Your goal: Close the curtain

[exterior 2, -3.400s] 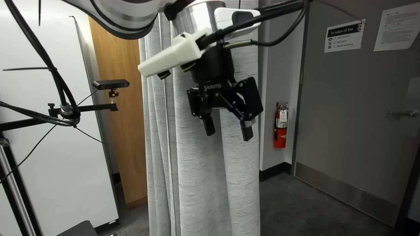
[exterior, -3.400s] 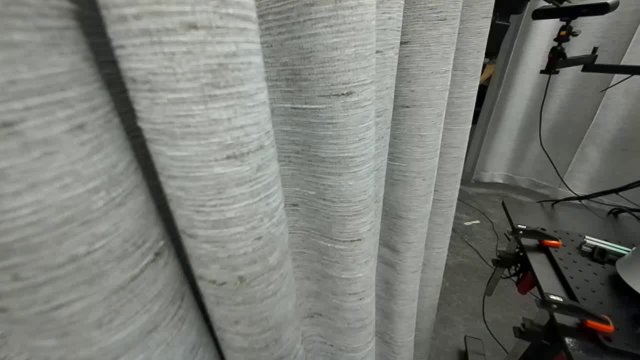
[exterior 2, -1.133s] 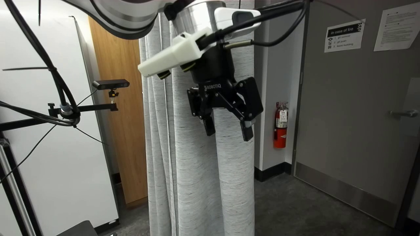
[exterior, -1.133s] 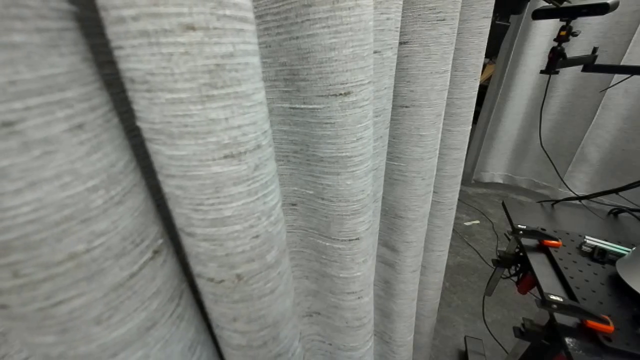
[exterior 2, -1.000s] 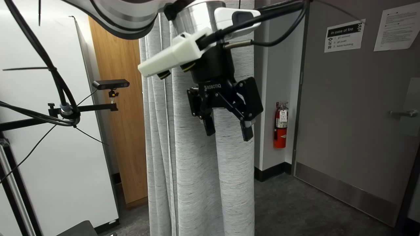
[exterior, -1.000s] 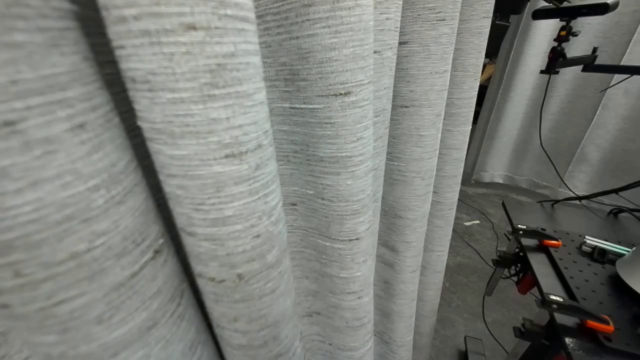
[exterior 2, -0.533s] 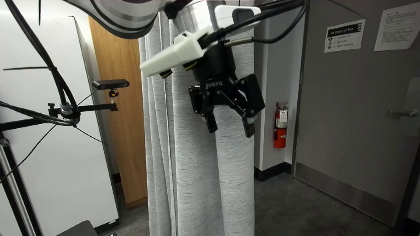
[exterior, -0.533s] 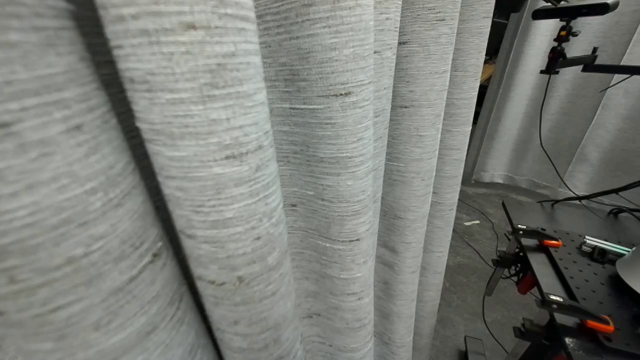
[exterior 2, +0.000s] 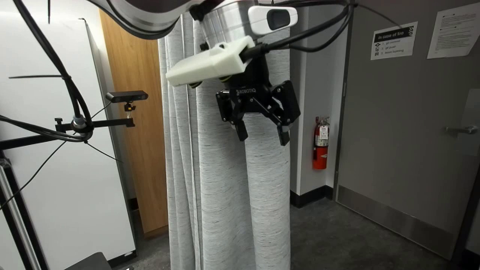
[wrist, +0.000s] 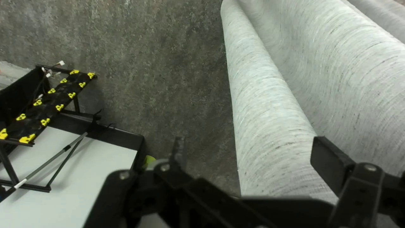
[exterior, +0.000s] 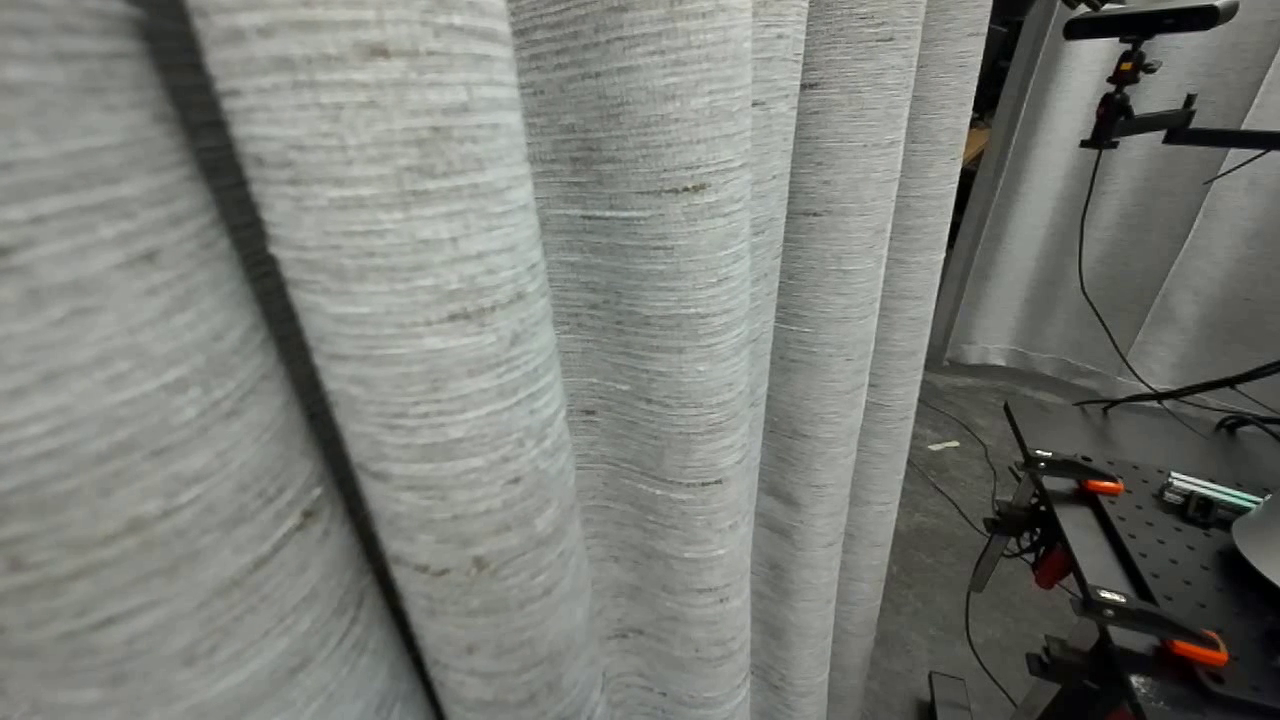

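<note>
A light grey curtain hangs in several vertical folds, in both exterior views (exterior: 650, 350) (exterior 2: 228, 198) and at the right of the wrist view (wrist: 265, 104). My black gripper (exterior 2: 263, 138) hangs fingers down in front of the curtain's folds near its free edge, in an exterior view. It is open and holds nothing. In the wrist view my gripper (wrist: 253, 155) has its fingers wide apart. The outer fold of the curtain shows between them. The right finger (wrist: 330, 164) overlaps the curtain, the left one the floor. I cannot tell whether either touches the cloth.
A fire extinguisher (exterior 2: 321, 146) and a grey door (exterior 2: 401, 131) stand right of the curtain. A wooden panel (exterior 2: 137, 131), a whiteboard (exterior 2: 71, 150) and a camera on a bar (exterior 2: 126, 96) are at left. A black table (exterior: 1180, 530) bears clamps. A black frame with yellow markers (wrist: 50, 101) stands low.
My gripper has risen a little and its wrist has tilted over the last half second, still open. The curtain's free edge hangs slightly further left than 3.4 s ago in the view with the arm.
</note>
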Controlling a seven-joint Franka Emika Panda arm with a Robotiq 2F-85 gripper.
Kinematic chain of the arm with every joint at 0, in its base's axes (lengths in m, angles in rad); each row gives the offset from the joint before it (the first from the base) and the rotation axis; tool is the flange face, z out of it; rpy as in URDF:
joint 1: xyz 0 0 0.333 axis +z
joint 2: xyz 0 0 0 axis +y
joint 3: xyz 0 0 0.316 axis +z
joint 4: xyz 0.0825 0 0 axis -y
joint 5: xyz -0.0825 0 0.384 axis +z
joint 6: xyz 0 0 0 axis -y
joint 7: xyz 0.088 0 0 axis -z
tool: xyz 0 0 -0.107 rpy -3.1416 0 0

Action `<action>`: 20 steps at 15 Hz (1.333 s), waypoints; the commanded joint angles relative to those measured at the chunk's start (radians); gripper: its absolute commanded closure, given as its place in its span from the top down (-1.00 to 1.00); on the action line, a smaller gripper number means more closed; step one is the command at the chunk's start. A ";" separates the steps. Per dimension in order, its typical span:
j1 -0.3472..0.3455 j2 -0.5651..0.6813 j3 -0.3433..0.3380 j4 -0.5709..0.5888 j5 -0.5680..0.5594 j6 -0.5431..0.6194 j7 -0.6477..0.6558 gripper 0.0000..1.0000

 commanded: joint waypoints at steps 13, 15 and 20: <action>0.215 -0.124 -0.150 0.002 0.370 0.051 -0.494 1.00; 0.227 -0.135 -0.156 -0.002 0.395 0.038 -0.557 1.00; 0.262 -0.132 -0.188 0.012 0.452 -0.050 -0.749 1.00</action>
